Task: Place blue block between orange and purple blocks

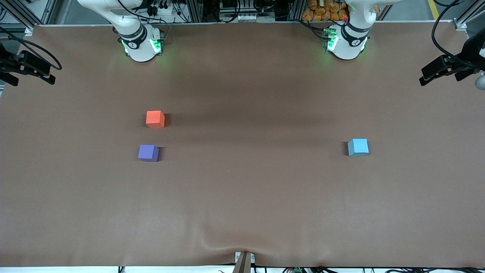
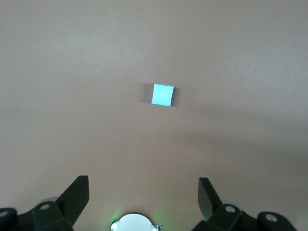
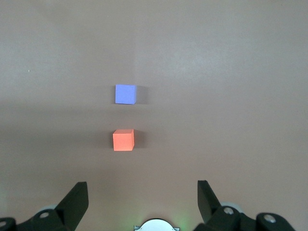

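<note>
The left gripper (image 2: 143, 202) hangs high over the brown table (image 1: 242, 197) with its two black fingers (image 2: 77, 195) spread wide and nothing between them. The blue block (image 2: 162, 95) sits flat on the mat below it, well clear of the fingertips. The right gripper (image 3: 142, 202) is posed the same way, jaws wide and empty, looking down on the orange block (image 3: 123, 139) and the purple block (image 3: 125, 94).

Taking the orange block (image 1: 155, 119) as landmark: the purple block (image 1: 148, 152) lies just nearer to the front camera, with a narrow strip of bare mat between the two. The blue block (image 1: 358, 147) stands well apart from it, toward the left arm's end of the table and slightly nearer to the camera.

The mat is plain, matte brown, with a soft wrinkle at its camera-side edge. Wide bare cloth surrounds every cube and none is close to an edge. In the front view the two white arm bases show, at the top.
</note>
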Robot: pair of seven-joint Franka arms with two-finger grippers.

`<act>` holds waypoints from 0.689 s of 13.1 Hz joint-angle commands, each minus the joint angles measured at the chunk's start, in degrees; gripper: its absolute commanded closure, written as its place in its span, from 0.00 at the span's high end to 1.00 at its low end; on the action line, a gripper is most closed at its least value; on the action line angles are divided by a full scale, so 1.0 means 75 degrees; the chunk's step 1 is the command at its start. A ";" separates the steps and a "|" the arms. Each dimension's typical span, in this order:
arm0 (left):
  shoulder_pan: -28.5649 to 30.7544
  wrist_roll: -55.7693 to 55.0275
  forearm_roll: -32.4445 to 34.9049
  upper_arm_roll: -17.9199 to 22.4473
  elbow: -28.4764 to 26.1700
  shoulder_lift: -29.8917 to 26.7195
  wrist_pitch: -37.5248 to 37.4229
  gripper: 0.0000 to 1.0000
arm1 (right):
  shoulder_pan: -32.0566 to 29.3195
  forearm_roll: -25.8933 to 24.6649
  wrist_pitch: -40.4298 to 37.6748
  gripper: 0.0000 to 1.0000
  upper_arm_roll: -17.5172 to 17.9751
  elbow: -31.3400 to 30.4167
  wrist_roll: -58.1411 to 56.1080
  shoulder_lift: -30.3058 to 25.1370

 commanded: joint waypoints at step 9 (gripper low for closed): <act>0.0023 0.0064 -0.0113 -0.0110 -0.0139 -0.0027 0.0067 1.00 | -0.0062 0.0119 -0.0045 1.00 0.0030 0.0102 -0.0085 0.0015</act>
